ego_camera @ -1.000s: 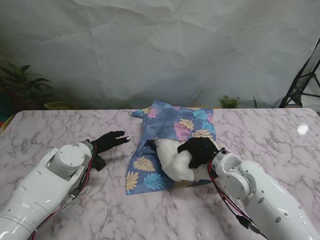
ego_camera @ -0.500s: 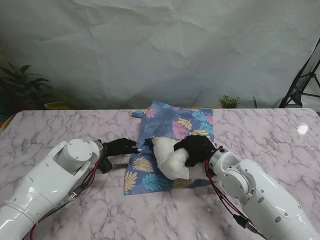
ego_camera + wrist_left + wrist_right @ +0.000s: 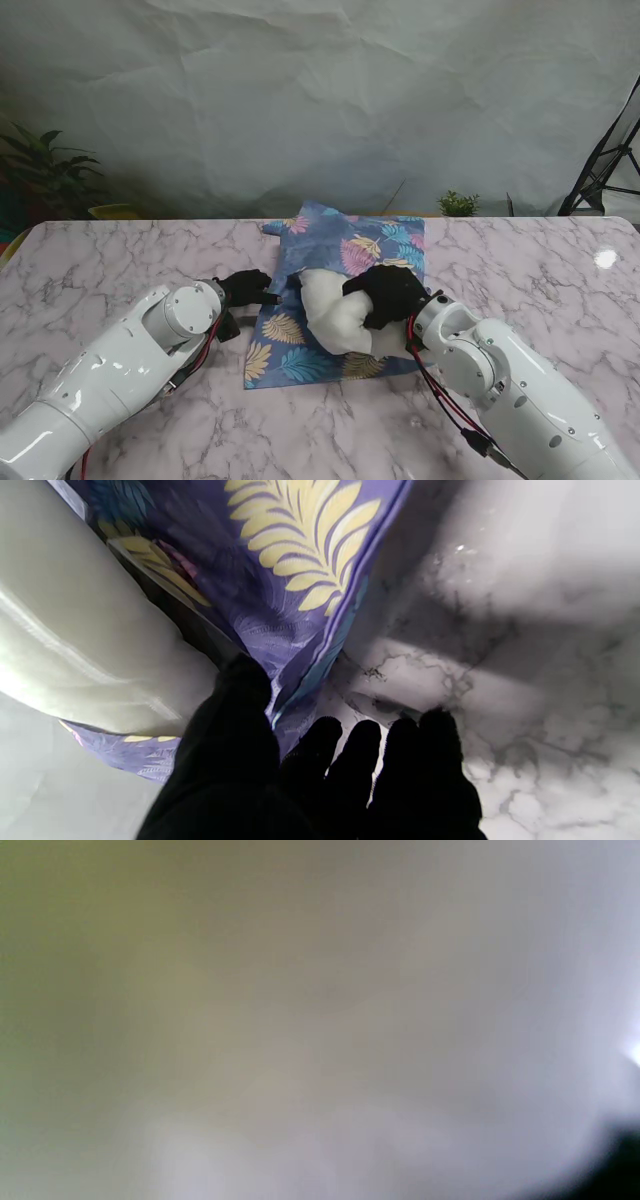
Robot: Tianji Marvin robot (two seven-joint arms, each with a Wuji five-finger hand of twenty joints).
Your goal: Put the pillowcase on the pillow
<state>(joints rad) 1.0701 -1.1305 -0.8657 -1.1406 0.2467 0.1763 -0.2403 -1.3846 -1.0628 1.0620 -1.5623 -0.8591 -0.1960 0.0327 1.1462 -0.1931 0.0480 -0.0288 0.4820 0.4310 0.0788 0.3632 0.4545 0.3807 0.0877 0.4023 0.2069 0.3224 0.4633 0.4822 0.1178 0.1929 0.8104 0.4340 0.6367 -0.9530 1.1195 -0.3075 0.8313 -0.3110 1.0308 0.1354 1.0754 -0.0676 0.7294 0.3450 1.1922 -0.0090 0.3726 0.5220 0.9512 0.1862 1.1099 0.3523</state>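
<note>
A blue leaf-print pillowcase [image 3: 350,245] lies at the middle of the marble table [image 3: 110,265], its open end toward me. A white pillow [image 3: 330,315] is bunched at that opening, lying on the lower flap [image 3: 285,355]. My right hand [image 3: 390,290], in a black glove, is shut on the pillow's right side. My left hand [image 3: 245,288] is at the pillowcase's left edge. In the left wrist view the hem [image 3: 300,680] runs between the thumb [image 3: 240,705] and the fingers [image 3: 400,750], beside the pillow [image 3: 75,630]. The right wrist view is only a pale blur.
A small potted plant [image 3: 458,203] stands behind the table's far edge and a larger one [image 3: 40,165] at the far left. A black tripod [image 3: 605,160] stands at the far right. A grey backdrop hangs behind.
My left hand has moved right from the bare marble to the pillowcase's left edge. My right hand has pushed the pillow left and farther from me, into the opening.
</note>
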